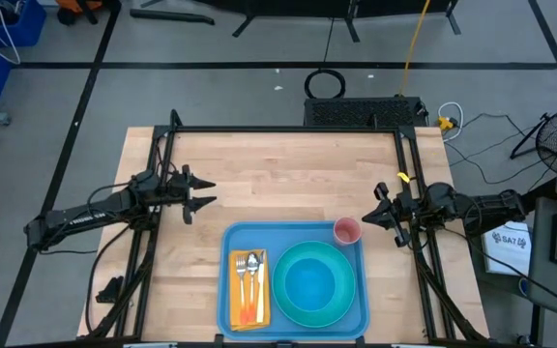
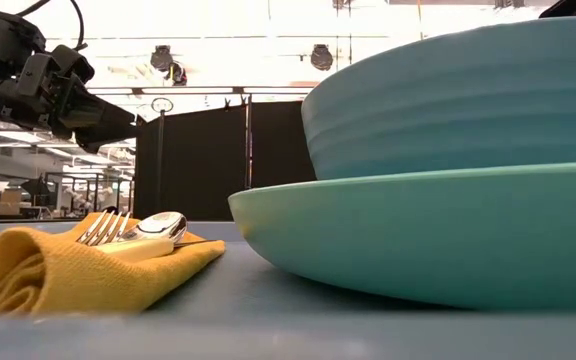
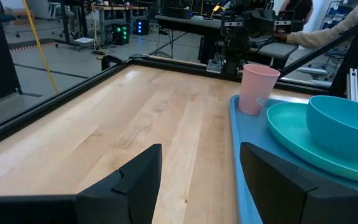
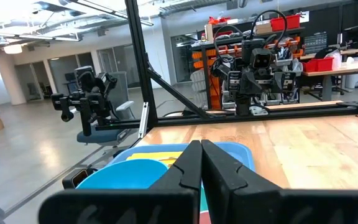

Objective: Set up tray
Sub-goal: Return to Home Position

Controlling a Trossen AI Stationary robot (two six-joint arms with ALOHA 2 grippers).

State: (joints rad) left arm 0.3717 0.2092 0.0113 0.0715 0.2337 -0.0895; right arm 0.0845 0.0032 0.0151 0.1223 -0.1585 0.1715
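Note:
The light-blue tray (image 1: pixel 259 237) lies flat on the wooden table by its near edge. On it, a yellow napkin (image 1: pixel 248 288) carries a fork (image 2: pixel 103 228) and a spoon (image 2: pixel 163 225). A teal plate (image 1: pixel 341 304) holds a blue bowl (image 1: pixel 309 282), and a pink cup (image 1: pixel 346 230) stands upright in the tray's far right corner. My left gripper (image 1: pixel 197 193) hovers open left of the tray, touching nothing; its fingers (image 3: pixel 135 180) frame bare wood. My right gripper (image 1: pixel 375 215) hovers shut to the right of the cup, fingers (image 4: pixel 191 165) together.
Bare wood (image 1: pixel 278 174) stretches from the tray to the table's far edge. A black frame (image 1: pixel 288 129) runs along the far and side edges. A person's sleeve (image 3: pixel 316 34) shows beyond the table behind the right arm (image 3: pixel 241 31).

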